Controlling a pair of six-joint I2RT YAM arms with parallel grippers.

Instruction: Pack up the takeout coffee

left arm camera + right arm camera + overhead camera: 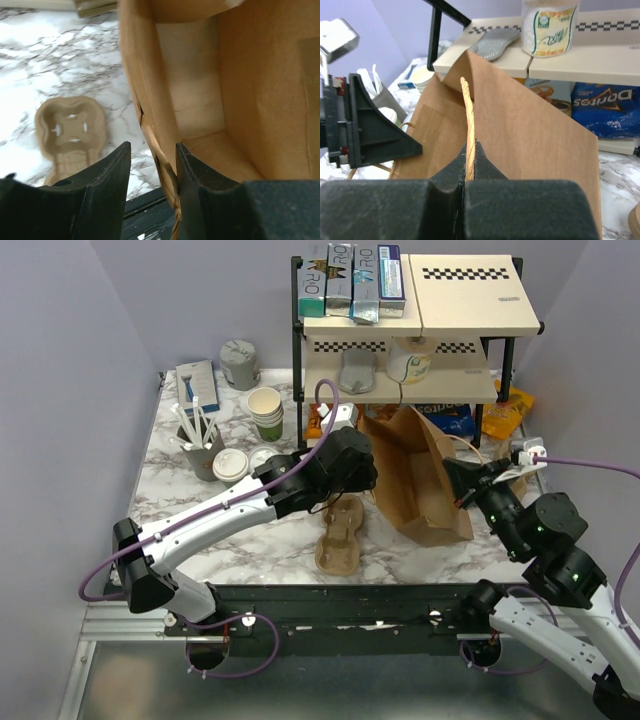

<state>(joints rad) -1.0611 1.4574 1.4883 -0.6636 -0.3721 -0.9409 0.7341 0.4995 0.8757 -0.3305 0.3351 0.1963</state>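
Paper bag (420, 480), centre: right gripper (470, 150) clamped on handle (467, 110); left gripper (152, 150) parted astride wall (142, 85); spread mouth wide for coffee cup (231, 464), left.

Two YAM arms: the left arm (215, 523) and right arm (545, 630) pair glossy white link shells with bulky matt black joint housings. A purple cable (322, 405) loops high off the left wrist; a second purple cable (590, 465) trails from the right. Small green lights (541, 531) dot the right arm's joints. The left gripper (152, 150) and right gripper (470, 147) have grainy black wedge-shaped fingers (107, 175)
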